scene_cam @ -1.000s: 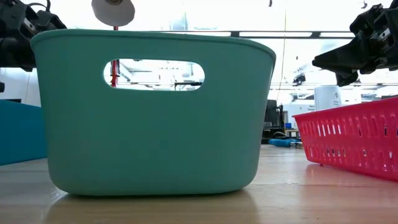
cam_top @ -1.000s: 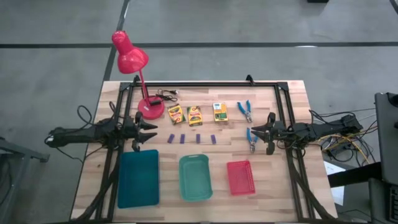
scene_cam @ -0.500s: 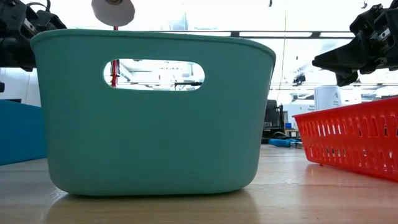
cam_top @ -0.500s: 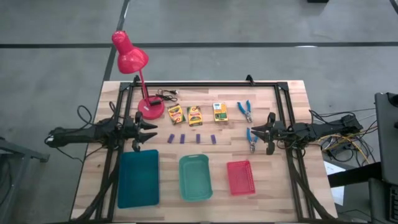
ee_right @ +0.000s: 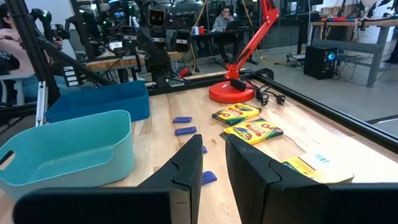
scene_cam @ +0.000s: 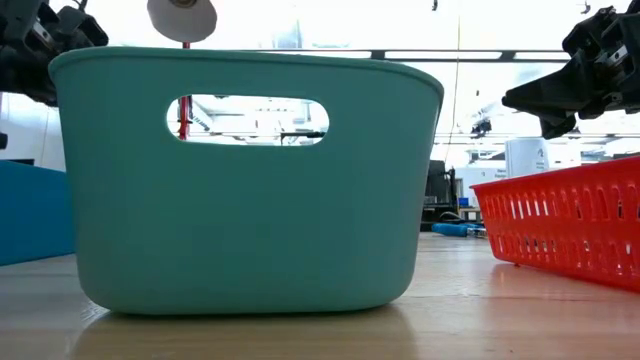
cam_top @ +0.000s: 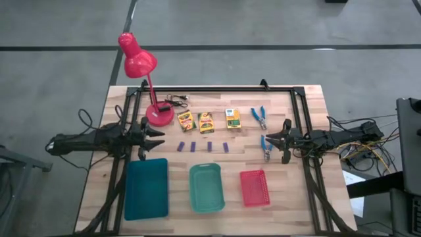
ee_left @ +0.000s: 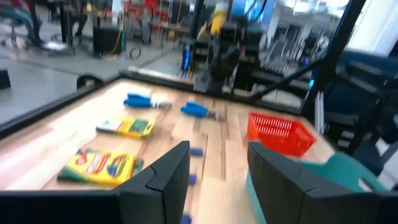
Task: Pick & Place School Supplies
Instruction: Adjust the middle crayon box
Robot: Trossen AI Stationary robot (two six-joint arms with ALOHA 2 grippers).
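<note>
Nine supplies unsorted, both arms waiting at the sides

Nine small things lie on the table [cam_top: 309, 191], none of them in a tray yet. Taking the green tray [cam_top: 207, 188] as the mark: four purple blocks [cam_top: 201, 147] lie in a row just beyond its far rim, and three crayon boxes [cam_top: 206, 122] lie in a second row farther back still. Two blue-handled tools sit off to the right of those rows, one tool [cam_top: 259, 117] level with the crayon boxes, the nearer tool [cam_top: 266, 147] level with the blocks, its long axis running away from the tray. The teal tray [cam_top: 145, 189] and the red tray [cam_top: 254, 187] flank the green one; the red lamp [cam_top: 141, 72] stands behind and to the left.

The right gripper [cam_top: 284, 140] hangs just beside the nearer tool, its fingers [ee_right: 186, 171] parted only by a narrow gap and holding nothing. The left gripper [cam_top: 152, 138] hovers beyond the teal tray, near the first purple block, with its fingers [ee_left: 165, 174] partly open and empty.

My guess is the right arm is better placed for the tools, and would have to turn to close across the handles; the blocks fall nearer the left.
</note>
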